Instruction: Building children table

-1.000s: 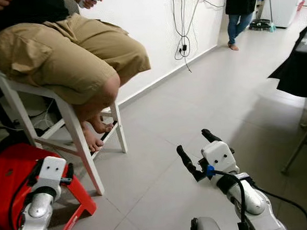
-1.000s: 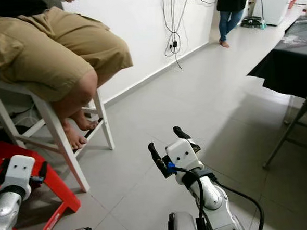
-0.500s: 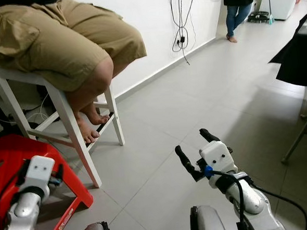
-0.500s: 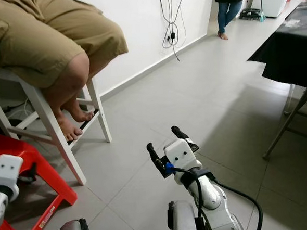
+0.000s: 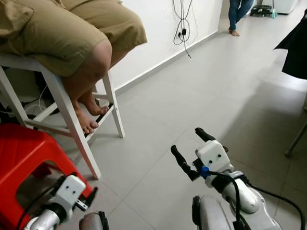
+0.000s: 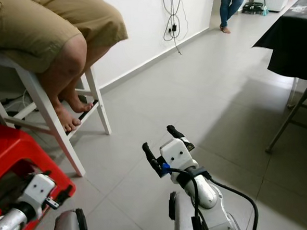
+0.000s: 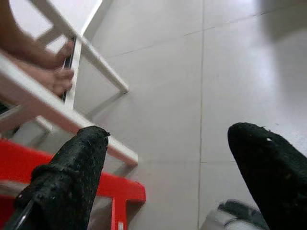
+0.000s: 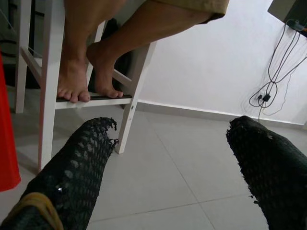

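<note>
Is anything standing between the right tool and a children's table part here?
No table part can be made out. The right tool, open, hovers over tiled floor; a white stool with a seated person and a red stool stand to its left.

The grey tiled floor carries everything here. A white wooden stool stands on it near the white wall, its legs planted on the tiles, with a person seated on it and bare feet resting on its lower rung. Just beside the stool, a red plastic stool sits on the floor. At the right, a metal folding table leg meets the tiles. Far off, another person stands barefoot on the floor.
</note>
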Controlling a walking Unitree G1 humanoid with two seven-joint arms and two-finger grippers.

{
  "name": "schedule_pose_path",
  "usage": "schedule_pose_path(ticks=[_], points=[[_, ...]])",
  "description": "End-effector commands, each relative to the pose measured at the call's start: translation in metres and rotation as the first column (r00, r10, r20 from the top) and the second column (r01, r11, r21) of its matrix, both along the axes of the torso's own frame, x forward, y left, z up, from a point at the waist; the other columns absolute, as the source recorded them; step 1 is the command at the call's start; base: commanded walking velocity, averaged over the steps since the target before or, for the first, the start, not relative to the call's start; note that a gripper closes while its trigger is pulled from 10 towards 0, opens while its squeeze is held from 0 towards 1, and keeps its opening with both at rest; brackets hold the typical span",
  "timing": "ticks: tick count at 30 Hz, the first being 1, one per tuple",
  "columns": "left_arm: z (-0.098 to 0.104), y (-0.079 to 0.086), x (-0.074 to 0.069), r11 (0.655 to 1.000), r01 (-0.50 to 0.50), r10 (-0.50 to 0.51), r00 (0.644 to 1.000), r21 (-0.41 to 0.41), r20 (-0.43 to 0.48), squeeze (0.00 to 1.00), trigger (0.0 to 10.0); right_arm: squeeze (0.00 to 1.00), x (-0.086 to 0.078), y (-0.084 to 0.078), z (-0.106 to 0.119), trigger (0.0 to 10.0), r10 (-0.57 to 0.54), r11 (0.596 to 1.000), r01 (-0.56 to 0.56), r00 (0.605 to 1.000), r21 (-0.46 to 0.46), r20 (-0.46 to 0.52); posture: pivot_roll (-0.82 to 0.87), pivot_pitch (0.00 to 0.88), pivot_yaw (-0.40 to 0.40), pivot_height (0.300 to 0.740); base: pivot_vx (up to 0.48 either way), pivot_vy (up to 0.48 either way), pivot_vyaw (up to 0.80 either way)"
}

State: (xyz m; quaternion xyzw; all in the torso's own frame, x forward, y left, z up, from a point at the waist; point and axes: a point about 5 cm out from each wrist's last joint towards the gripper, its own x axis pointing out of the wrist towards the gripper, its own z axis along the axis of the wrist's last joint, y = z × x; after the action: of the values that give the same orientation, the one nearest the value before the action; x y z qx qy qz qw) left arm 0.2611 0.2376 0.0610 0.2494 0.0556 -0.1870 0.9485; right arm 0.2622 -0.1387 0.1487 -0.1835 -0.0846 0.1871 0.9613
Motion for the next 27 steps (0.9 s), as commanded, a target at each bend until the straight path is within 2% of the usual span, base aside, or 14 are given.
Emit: schedule_pose_path(ticks=[1,3,7,8,9,10,11,12,14,19,22,27], points=[[0.008,-0.010,-0.002,0.997,0.072,-0.072,0.997,0.012,0.042,0.00,10.0,0.00,0.000,0.002,-0.002,10.0,0.017,1.000,-0.017,1.000,-0.004,-0.002,0.00,0.000,-0.009,0.392,0.000,0.000,0.00],[0.015,-0.016,-0.004,0.993,0.112,-0.113,0.991,0.028,0.075,0.00,10.0,0.00,0.000,0.002,-0.002,10.0,0.019,1.000,-0.019,1.000,-0.005,0.000,0.00,0.000,-0.009,0.382,0.000,0.000,0.00],[0.020,-0.018,-0.005,0.992,0.122,-0.124,0.988,0.024,0.095,0.00,10.0,0.00,0.000,0.002,-0.001,10.0,0.019,1.000,-0.019,1.000,-0.005,0.000,0.00,0.000,-0.009,0.377,0.000,0.000,0.00],[0.028,-0.022,-0.007,0.991,0.131,-0.130,0.983,0.001,0.126,0.00,10.0,0.00,0.000,0.001,-0.001,10.0,0.017,1.000,-0.017,1.000,-0.006,0.002,0.00,0.000,-0.005,0.372,0.000,0.000,0.00],[0.042,-0.031,-0.018,0.990,0.134,-0.123,0.977,-0.051,0.176,0.00,10.0,0.00,-0.001,0.000,-0.001,10.0,0.010,1.000,-0.010,1.000,-0.005,0.003,0.00,0.000,0.008,0.367,0.000,0.000,0.00],[0.042,-0.031,-0.018,0.990,0.134,-0.123,0.977,-0.051,0.176,0.00,10.0,0.00,-0.001,0.000,-0.001,10.0,0.010,1.000,-0.010,1.000,-0.005,0.003,0.00,0.000,0.008,0.367,0.000,0.000,0.00],[0.054,-0.039,-0.031,0.985,0.139,-0.115,0.970,-0.103,0.213,0.00,10.0,0.00,-0.002,0.000,-0.001,10.0,0.003,1.000,-0.003,1.000,0.000,0.003,0.01,0.000,0.007,0.362,0.000,0.000,0.00],[0.054,-0.039,-0.031,0.985,0.139,-0.115,0.970,-0.103,0.213,0.00,10.0,0.00,-0.002,0.000,-0.001,10.0,0.003,1.000,-0.003,1.000,0.000,0.003,0.01,0.000,0.007,0.362,0.000,0.000,0.00],[0.068,-0.051,-0.049,0.973,0.147,-0.101,0.964,-0.176,0.246,0.00,10.0,0.00,-0.004,0.000,-0.002,10.0,-0.004,1.000,0.004,1.000,0.010,0.001,0.02,0.000,0.002,0.352,0.000,0.000,0.00],[0.074,-0.055,-0.053,0.968,0.146,-0.089,0.961,-0.205,0.261,0.00,10.0,0.00,-0.004,0.001,-0.003,10.0,-0.003,1.000,0.003,1.000,0.015,-0.002,0.03,0.000,-0.002,0.347,0.000,0.000,0.00],[0.084,-0.060,-0.056,0.959,0.150,-0.078,0.956,-0.239,0.284,0.00,10.0,0.00,-0.004,0.005,-0.004,10.0,0.007,1.000,-0.007,1.000,0.022,-0.005,0.04,0.000,-0.007,0.337,0.000,0.000,0.00],[0.083,-0.060,-0.053,0.960,0.145,-0.075,0.958,-0.239,0.278,0.00,10.0,0.00,-0.003,0.007,-0.003,10.0,0.014,0.999,-0.014,1.000,0.030,0.000,0.03,0.000,-0.001,0.322,0.000,0.000,0.00]])
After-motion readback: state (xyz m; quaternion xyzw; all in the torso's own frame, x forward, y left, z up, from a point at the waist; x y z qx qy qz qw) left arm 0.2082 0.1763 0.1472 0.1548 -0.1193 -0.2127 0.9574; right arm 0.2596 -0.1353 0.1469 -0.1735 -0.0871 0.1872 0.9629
